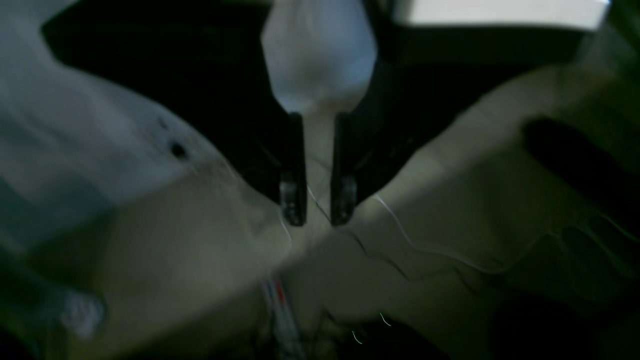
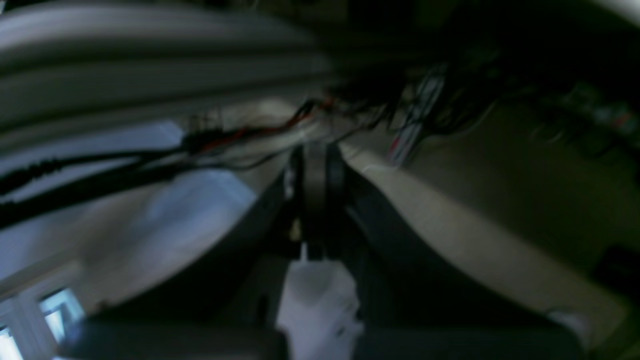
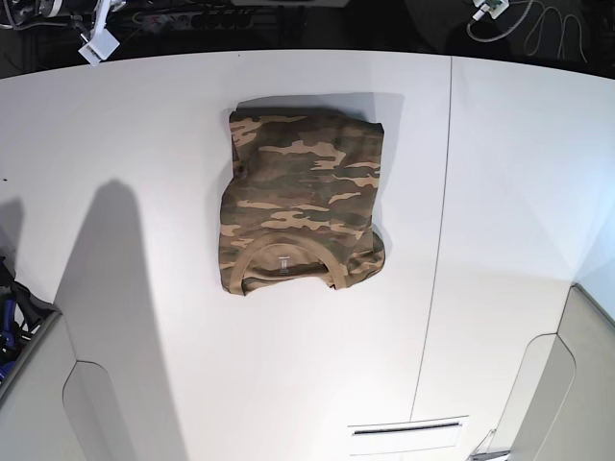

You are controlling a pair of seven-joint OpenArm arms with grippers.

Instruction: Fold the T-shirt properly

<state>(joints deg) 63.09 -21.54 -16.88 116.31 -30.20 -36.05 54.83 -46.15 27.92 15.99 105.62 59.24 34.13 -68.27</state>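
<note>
The camouflage T-shirt (image 3: 303, 206) lies folded into a compact rectangle on the white table (image 3: 509, 192). Its ribbed collar (image 3: 286, 272) and small white label (image 3: 285, 258) face the near edge. Neither arm shows in the base view. In the blurred left wrist view, my left gripper (image 1: 318, 220) has its two black fingers (image 1: 295, 170) close together with nothing between them, pointing at a pale surface. In the blurred right wrist view, my right gripper (image 2: 316, 150) also has its fingers close together and is empty. The shirt shows in neither wrist view.
A seam (image 3: 444, 192) runs front to back across the table, right of the shirt. Cables and a white plug (image 3: 99, 45) lie along the dark back edge. Grey panels (image 3: 38, 403) stand at the near corners. Cables (image 2: 100, 175) cross the right wrist view.
</note>
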